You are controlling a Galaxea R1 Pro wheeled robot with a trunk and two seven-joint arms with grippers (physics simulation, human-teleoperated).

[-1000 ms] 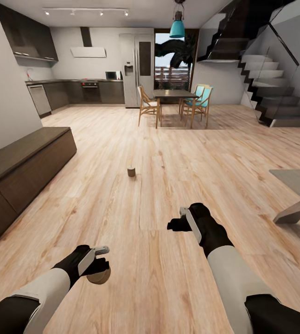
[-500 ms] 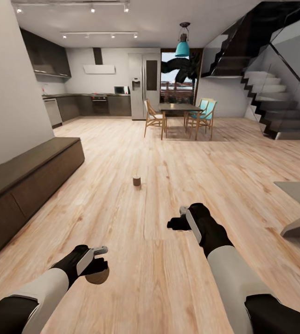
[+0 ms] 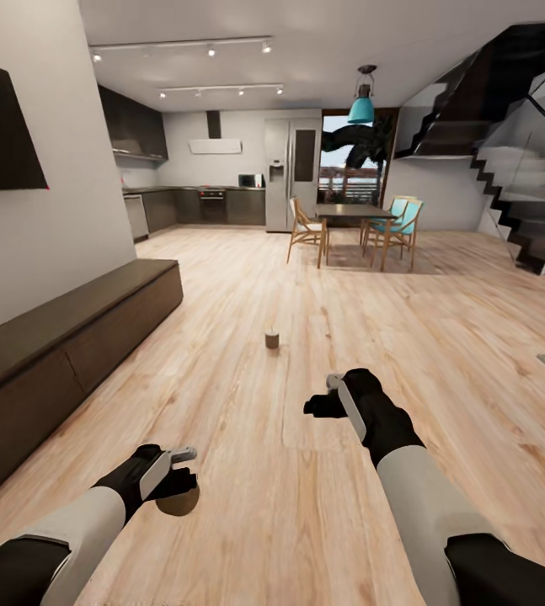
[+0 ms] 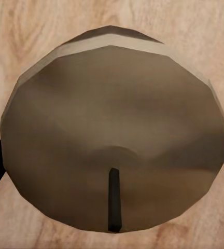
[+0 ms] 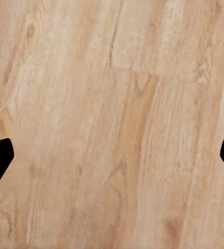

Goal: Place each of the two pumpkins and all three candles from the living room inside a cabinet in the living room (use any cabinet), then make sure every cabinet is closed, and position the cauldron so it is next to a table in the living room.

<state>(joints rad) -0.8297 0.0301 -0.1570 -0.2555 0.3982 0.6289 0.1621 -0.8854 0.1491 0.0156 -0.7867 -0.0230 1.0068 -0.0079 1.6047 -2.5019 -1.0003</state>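
At nine o'clock runs the cabinet (image 3: 78, 337). Left end effector (image 3: 179, 480) grips a candle (image 3: 178, 502); another candle (image 3: 272, 339) stands on the floor (image 3: 247, 438) at twelve. Right end effector (image 3: 327, 402) hangs spread, empty.

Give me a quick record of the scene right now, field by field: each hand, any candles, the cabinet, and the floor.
left hand: shut on held candle, low over the floor
right hand: open, nothing between its fingers, above bare floor
floor candle: upright on the floor ahead of the hands, untouched
cabinet: along the left wall, front panels shut
floor: light wood planks
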